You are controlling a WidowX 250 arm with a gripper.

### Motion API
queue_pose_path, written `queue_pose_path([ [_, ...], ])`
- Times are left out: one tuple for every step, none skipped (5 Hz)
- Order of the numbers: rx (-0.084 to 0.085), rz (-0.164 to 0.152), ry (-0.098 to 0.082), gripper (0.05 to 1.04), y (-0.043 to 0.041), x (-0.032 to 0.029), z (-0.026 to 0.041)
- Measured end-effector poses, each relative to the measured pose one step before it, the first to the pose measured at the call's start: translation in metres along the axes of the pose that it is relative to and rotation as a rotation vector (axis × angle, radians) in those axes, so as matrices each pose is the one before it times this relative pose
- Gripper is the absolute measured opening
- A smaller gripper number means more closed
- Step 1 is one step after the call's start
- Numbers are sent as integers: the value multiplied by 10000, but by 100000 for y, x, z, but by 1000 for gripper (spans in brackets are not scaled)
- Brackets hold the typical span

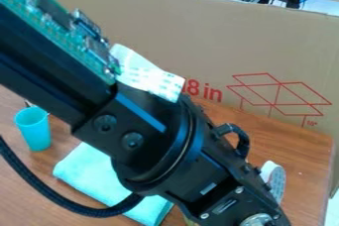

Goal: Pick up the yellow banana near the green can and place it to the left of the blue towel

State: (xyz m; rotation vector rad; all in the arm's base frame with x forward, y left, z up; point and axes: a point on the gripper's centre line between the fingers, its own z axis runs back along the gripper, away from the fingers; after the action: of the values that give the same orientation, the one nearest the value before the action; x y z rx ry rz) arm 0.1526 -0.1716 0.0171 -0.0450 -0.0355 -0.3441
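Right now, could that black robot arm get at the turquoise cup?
Probably yes, though its full reach can't be judged. The turquoise cup stands upright with its rim uncovered, and the turquoise cloth doesn't cover it. The black robot arm has a cable looping near the cup, which might brush it.

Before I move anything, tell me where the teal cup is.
In the camera view, the teal cup stands at the left on the wooden table, just up and left of the turquoise cloth.
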Motion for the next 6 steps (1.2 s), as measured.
queue_pose_path([
  [28,-302,123,681,-129,139,-103],
  [136,-690,214,605,-534,-823,468],
  [-110,-1685,-762,605,-981,431,3939],
  [-470,-1872,-1612,605,-627,1239,4527],
  [339,-558,-604,605,631,79,3286],
  [1023,1079,-139,605,3315,-2185,4118],
])
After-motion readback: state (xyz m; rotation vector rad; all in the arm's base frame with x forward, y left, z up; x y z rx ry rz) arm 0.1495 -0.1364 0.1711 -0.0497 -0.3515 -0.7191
